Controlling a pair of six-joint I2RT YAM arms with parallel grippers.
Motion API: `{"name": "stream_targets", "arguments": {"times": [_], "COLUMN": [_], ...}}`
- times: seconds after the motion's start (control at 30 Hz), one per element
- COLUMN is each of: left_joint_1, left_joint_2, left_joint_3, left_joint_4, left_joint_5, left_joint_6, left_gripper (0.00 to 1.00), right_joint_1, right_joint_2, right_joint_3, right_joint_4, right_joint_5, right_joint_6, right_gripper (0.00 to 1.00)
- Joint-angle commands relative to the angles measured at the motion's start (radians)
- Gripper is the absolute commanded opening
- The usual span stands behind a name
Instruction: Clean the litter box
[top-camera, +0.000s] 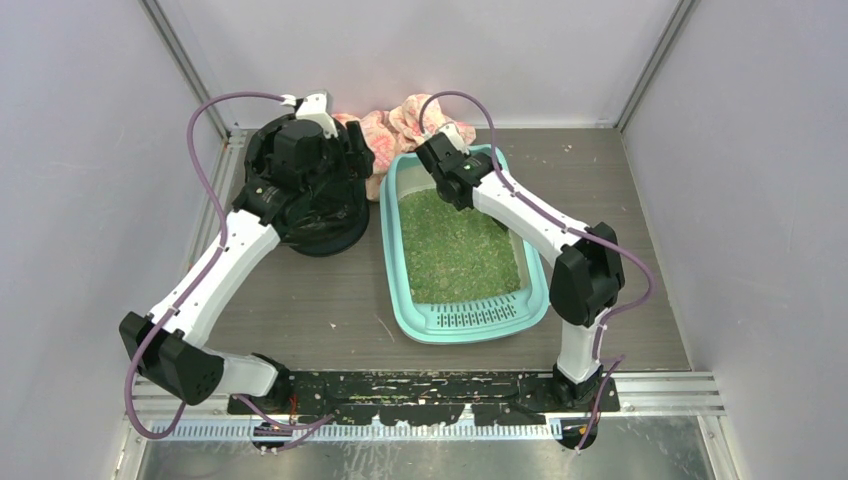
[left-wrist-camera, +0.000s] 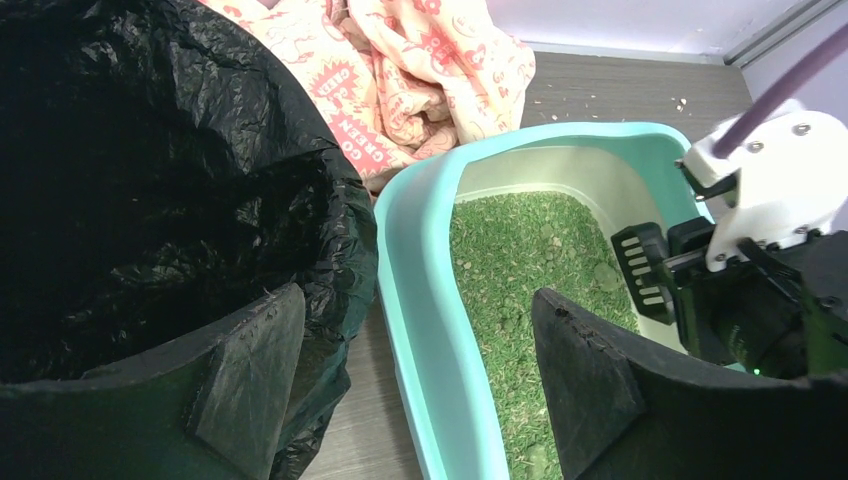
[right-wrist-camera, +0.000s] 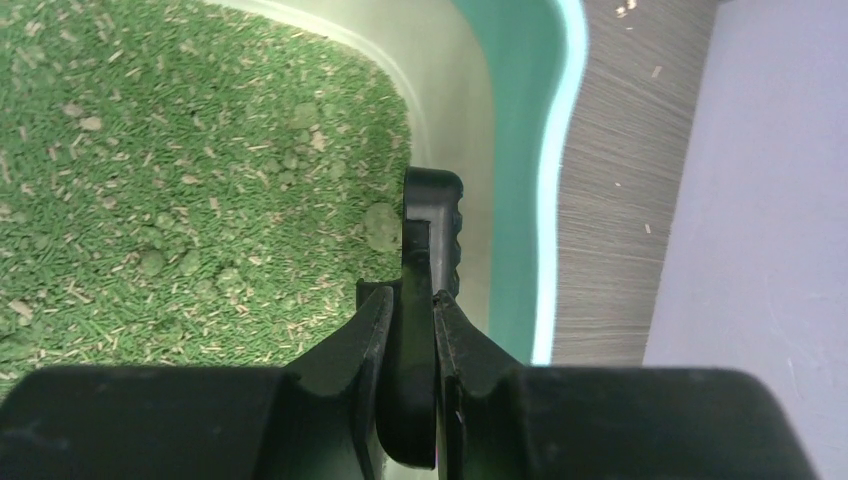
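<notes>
The mint-teal litter box (top-camera: 392, 262) lies in the middle of the table, holding green litter (top-camera: 455, 245), its slotted lip (top-camera: 478, 318) toward the arms. My right gripper (right-wrist-camera: 415, 300) is shut on the handle of a black scoop (right-wrist-camera: 432, 215) at the box's far end, right next to the inner wall. The scoop's slotted head (left-wrist-camera: 640, 270) hangs just over the litter, where small clumps (right-wrist-camera: 380, 225) lie. My left gripper (left-wrist-camera: 418, 300) stands open and empty above the gap between the bin and the litter box rim (left-wrist-camera: 425, 330).
A round bin lined with a black bag (top-camera: 310, 215) stands left of the box, nearly touching it (left-wrist-camera: 150, 180). A pink patterned cloth (top-camera: 400, 120) is bunched against the back wall behind both. Walls enclose the table on three sides.
</notes>
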Motion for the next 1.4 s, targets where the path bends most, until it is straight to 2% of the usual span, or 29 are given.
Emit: {"name": "stream_targets", "arguments": {"times": [0.0,0.23,0.47,0.97,1.37], "left_joint_1": [-0.004,-0.003,-0.003,-0.003,-0.003], "left_joint_2": [-0.021,-0.018,0.0,0.022,0.005], "left_joint_3": [-0.003,0.0,0.006,0.016,-0.004], "left_joint_4": [0.032,0.031,0.034,0.038,0.033], "left_joint_5": [0.008,0.012,0.028,0.054,0.054], "left_joint_6": [0.002,0.009,0.015,0.019,0.015], "left_gripper": [0.83,0.83,0.83,0.83,0.83], "right_joint_1": [-0.011,-0.024,-0.061,-0.064,-0.225], "right_joint_2": [0.012,0.023,0.0,-0.068,-0.13], "right_joint_3": [0.005,-0.007,0.013,0.063,-0.149], "right_joint_4": [0.04,0.046,0.045,0.064,0.246], "right_joint_5": [-0.071,-0.164,-0.399,-0.626,-0.953], "right_joint_6": [0.025,0.057,0.146,0.193,0.338], "right_gripper": [0.01,0.01,0.01,0.01,0.01]}}
